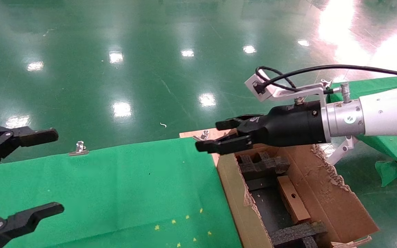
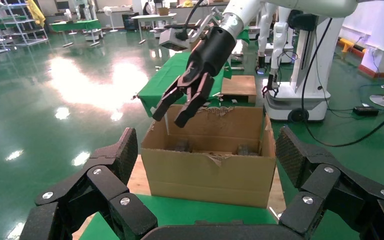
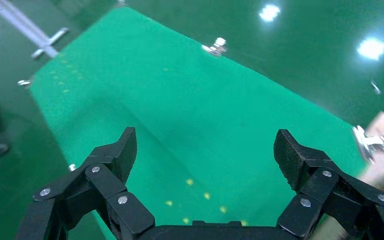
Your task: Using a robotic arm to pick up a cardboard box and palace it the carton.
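Observation:
The small brown cardboard box [image 1: 293,199] lies inside the big carton [image 1: 233,193], between black foam inserts [image 1: 260,163]; its round hole faces up. The white robotic arm's right gripper [image 1: 215,136] hangs open and empty over the carton's far left corner, pointing left. In the left wrist view the same right gripper [image 2: 177,107] hovers above the carton [image 2: 210,175]. In the right wrist view the right gripper [image 3: 205,150] is spread wide above the green cloth [image 3: 180,100]. My left gripper [image 1: 58,171] is parked open at the table's left edge, and the left gripper [image 2: 207,147] faces the carton.
A green cloth covers the table [image 1: 133,193] left of the carton. Metal clips [image 1: 79,148] [image 1: 203,135] hold its far edge. A second green table [image 1: 384,89] stands behind the right arm. Glossy green floor [image 1: 150,69] lies beyond. Another robot base [image 2: 300,100] stands past the carton.

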